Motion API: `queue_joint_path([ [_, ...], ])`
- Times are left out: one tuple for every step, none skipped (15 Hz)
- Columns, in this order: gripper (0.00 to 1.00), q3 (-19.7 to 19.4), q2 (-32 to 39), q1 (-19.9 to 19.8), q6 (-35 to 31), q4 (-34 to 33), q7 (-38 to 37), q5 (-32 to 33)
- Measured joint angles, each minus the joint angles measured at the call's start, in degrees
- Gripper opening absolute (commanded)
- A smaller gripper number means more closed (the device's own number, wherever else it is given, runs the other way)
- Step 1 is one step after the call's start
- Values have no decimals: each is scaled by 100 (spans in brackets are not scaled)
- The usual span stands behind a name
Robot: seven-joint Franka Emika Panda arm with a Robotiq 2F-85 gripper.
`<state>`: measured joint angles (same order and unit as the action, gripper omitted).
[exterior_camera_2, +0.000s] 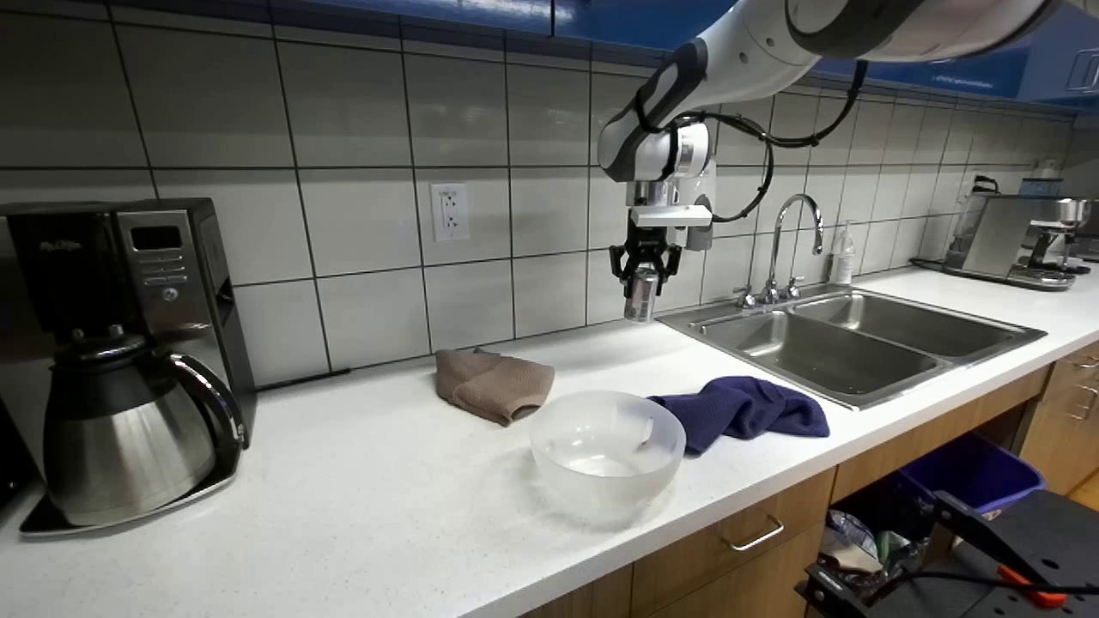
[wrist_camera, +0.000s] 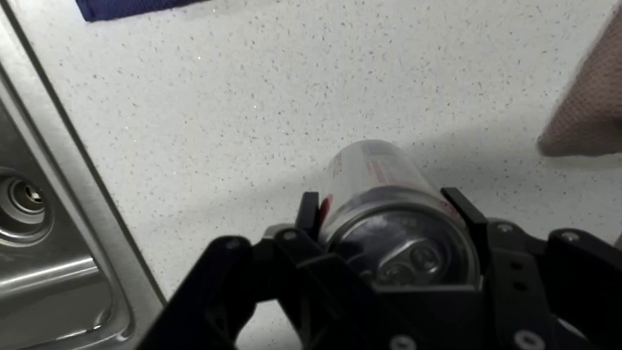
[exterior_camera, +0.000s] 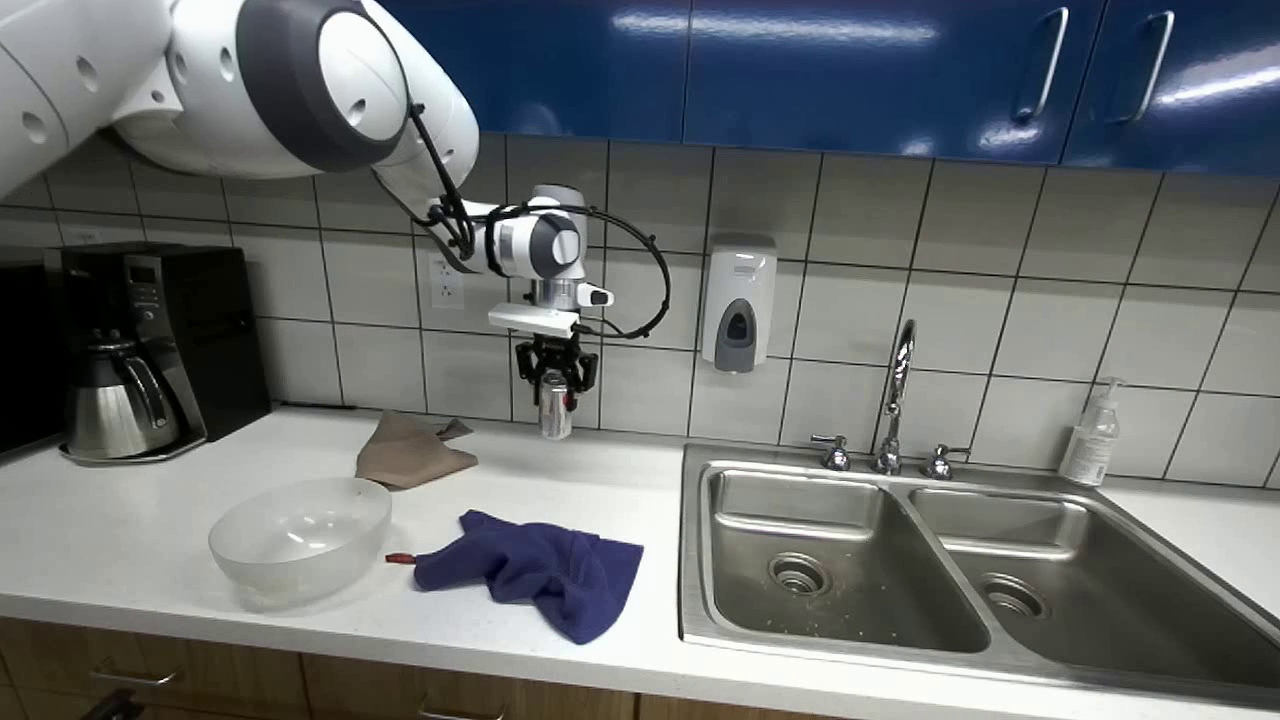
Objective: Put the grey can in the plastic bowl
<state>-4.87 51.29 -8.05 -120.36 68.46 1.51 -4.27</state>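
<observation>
The grey can (exterior_camera: 555,418), silvery with red marks, is between the fingers of my gripper (exterior_camera: 557,380) and hangs roughly upright above the counter near the back wall. It also shows in an exterior view (exterior_camera_2: 640,300). In the wrist view the gripper's fingers (wrist_camera: 386,209) press on both sides of the can (wrist_camera: 376,170); its lid and tab face the camera. The plastic bowl (exterior_camera: 300,582), wide and translucent, stands on the counter near the front edge, well away from the can. It shows in an exterior view (exterior_camera_2: 601,498) too, with nothing in it, and is out of the wrist view.
A brown cloth (exterior_camera: 410,452) lies behind the bowl. A blue cloth (exterior_camera: 540,570) lies beside the bowl, towards the steel sink (exterior_camera: 695,560). A coffee maker with a steel carafe (exterior_camera_2: 129,446) stands at the counter's far end. A soap dispenser (exterior_camera: 740,305) hangs on the wall.
</observation>
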Motion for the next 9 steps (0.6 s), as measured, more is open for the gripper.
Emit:
queue_joint_path([
  [39,7,-130,0,-87,252,18,0],
  [39,16,-259,0,-176,512,41,0],
  [39,25,-384,0,-285,772,69,0],
  [39,35,-507,1,-397,1034,103,1],
  [39,48,-635,1,-519,1301,141,1],
  [39,56,-771,7,-645,1577,177,4],
  [39,60,-907,16,-769,1840,208,5],
  [39,65,-1056,28,-898,2120,231,9],
  [39,67,-1207,44,-1025,2393,249,11],
])
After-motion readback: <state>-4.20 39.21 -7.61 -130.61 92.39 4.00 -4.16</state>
